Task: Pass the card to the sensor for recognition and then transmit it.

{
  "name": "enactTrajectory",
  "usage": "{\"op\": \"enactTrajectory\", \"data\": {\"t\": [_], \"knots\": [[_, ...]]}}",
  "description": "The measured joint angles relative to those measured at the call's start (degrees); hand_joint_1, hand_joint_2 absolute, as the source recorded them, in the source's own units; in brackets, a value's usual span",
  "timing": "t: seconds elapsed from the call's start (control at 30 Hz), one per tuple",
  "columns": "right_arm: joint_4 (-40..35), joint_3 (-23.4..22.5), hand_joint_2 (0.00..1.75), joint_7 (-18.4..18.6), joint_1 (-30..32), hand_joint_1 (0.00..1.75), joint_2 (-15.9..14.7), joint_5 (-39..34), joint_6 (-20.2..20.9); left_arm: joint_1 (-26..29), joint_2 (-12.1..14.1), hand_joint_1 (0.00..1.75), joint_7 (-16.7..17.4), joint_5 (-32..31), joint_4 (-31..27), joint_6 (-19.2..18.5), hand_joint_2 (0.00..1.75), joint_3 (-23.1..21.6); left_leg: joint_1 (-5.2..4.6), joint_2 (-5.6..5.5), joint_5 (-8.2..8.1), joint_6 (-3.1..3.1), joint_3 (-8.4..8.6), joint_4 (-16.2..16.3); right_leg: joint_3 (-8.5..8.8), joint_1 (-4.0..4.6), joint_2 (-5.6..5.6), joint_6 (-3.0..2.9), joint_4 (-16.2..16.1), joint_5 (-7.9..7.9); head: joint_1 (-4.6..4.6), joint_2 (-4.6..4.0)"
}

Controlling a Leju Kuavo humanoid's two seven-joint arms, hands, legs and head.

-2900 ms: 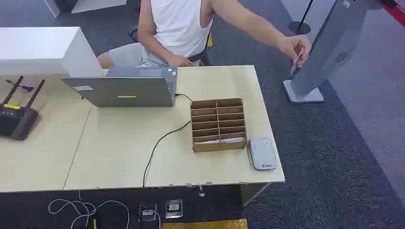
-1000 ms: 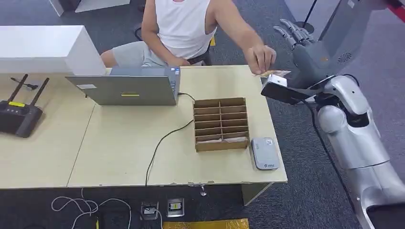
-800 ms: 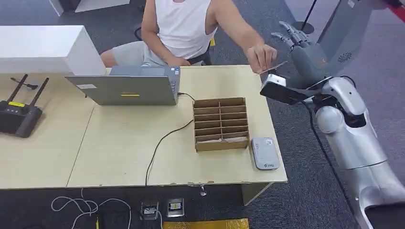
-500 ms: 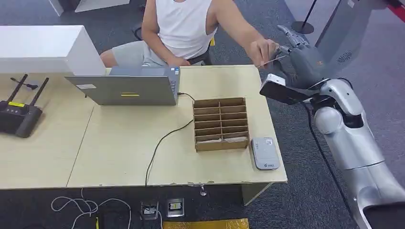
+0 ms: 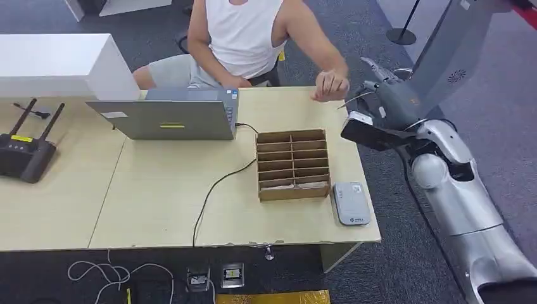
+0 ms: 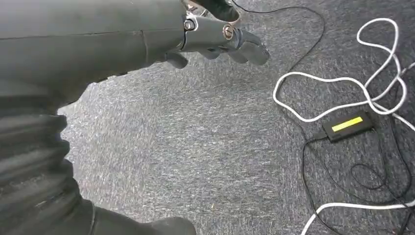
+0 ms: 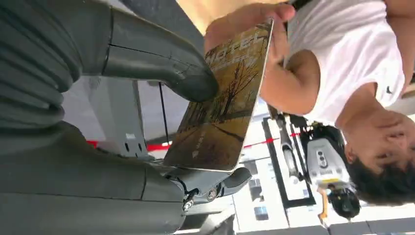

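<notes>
My right hand point(image 5: 387, 104) is raised past the table's point(image 5: 158, 196) far right corner, with the card point(image 7: 222, 105) between my thumb and fingers. The person's hand point(image 5: 330, 84) hangs just beside it, over the far edge. A divided box point(image 5: 292, 164) sits on the table toward its right edge, the sensor point(image 5: 349, 203) by the near right corner, a laptop point(image 5: 166, 117) along the far edge, a router point(image 5: 24, 151) at the left edge. My left hand point(image 6: 215, 41) hangs over the floor, near loose cables point(image 6: 342, 93).

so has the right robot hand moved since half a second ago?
Yes. The right robot hand, pinching the card, has dropped lower in the head view and come slightly nearer the cardboard organizer on the table.
</notes>
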Motion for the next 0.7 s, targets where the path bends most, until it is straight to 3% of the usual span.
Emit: {"op": "enactTrajectory", "data": {"t": [0.33, 0.7], "knots": [[-0.06, -1.31, 1.75, 2.45, 5.54, 1.75, -1.48, -3.0, 5.21, 0.96, 0.0, 0.0, -0.35, 0.94, 0.02, 0.05, 1.75, 0.0, 0.04, -0.03, -0.01, 0.0, 0.01, 0.0, 0.01, 0.04, -0.04, 0.0, -0.08, 0.0, 0.02, 0.0], [-1.33, -1.9, 1.75, 6.49, 19.41, 1.75, -4.96, -5.34, 3.68, 1.45, 0.37, 0.0, -0.15, 0.7, 0.02, -0.04, 1.75, 0.0, 0.04, 0.08, -0.08, -0.06, -0.03, 0.0, -0.04, 0.04, 0.13, 0.0, -0.1, 0.0, 0.02, 0.0]]}}
